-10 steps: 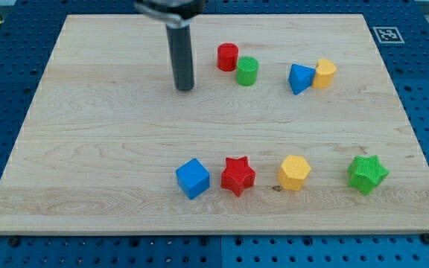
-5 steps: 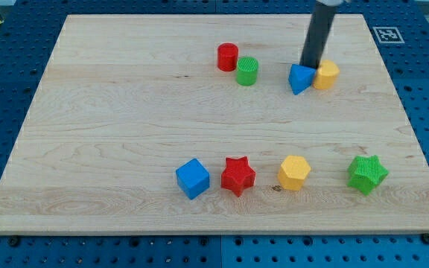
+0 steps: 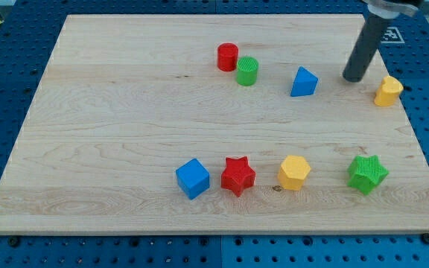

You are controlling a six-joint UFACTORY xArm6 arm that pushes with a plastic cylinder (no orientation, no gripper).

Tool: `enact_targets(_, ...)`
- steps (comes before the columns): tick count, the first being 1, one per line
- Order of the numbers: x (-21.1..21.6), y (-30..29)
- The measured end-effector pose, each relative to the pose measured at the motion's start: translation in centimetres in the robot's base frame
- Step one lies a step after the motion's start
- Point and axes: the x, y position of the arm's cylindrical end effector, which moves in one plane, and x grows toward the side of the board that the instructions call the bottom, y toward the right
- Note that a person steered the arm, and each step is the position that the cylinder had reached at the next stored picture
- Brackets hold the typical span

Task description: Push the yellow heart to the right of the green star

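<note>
The yellow heart (image 3: 387,91) lies near the board's right edge, in the upper half. The green star (image 3: 367,173) lies below it, at the lower right. My tip (image 3: 352,78) rests on the board just left of and slightly above the yellow heart, a small gap between them. The rod leans up to the view's top right.
A blue triangle (image 3: 303,82) lies left of my tip. A red cylinder (image 3: 228,56) and a green cylinder (image 3: 247,71) touch at top centre. A blue cube (image 3: 192,179), a red star (image 3: 237,176) and a yellow hexagon (image 3: 294,173) line the bottom. The wooden board (image 3: 95,134) ends just right of the heart.
My tip swept from the upper left to the right. The yellow heart moved right, away from the blue triangle, toward the board's right edge. The blue triangle turned slightly.
</note>
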Motion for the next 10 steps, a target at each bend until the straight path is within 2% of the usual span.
enact_targets(1, 0.1, 5.5)
enact_targets(2, 2.5, 7.2)
enact_targets(5, 5.9, 4.8)
enact_targets(7, 4.0, 2.5)
enact_targets(10, 7.1, 2.5)
